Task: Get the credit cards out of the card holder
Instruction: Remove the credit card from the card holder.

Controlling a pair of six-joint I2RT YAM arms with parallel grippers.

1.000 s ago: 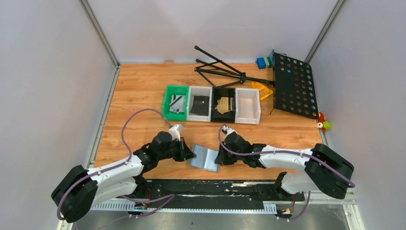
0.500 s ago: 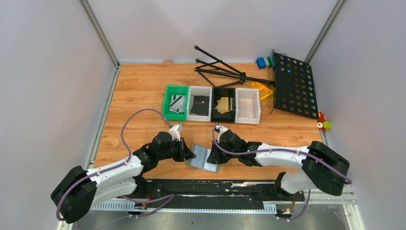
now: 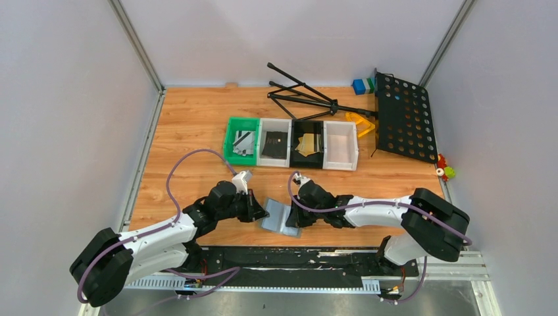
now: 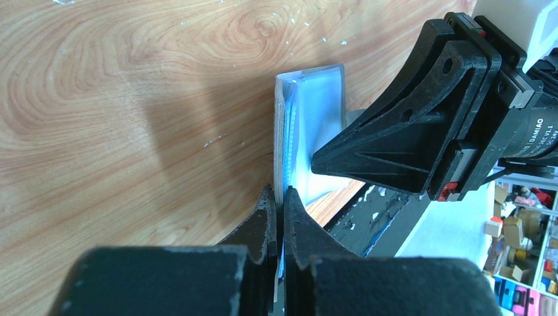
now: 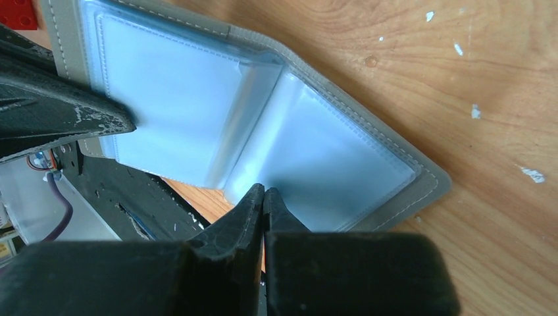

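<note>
Near the front edge of the tabletop (image 3: 197, 125), the grey card holder (image 3: 279, 219) lies open between the two arms. The left hand (image 3: 264, 214) pinches the holder's left flap, with its fingers shut tight on the thin edge. That flap stands up on its side in the left wrist view, so only a thin strip of it shows.

The right hand (image 3: 290, 222) comes in from the other side. Its fingers are pressed together, and the tip sits at the near edge of the clear pocket. I cannot tell if it has caught any of the pocket between its fingers. From above, the black arm hides the holder's right part.

The clear pockets look pale and shiny. It is hard to make out if a card is inside them. A bit of something red (image 5: 18, 12) peeks in at the top corner of the right wrist view, cut off by the edge.

Farther back stands a row of trays (image 3: 341, 141). A silvery card (image 3: 245, 142) is in the green one, a black card (image 3: 276, 141) in the white one beside it, and a gold card (image 3: 307, 145) in the black one.
</note>
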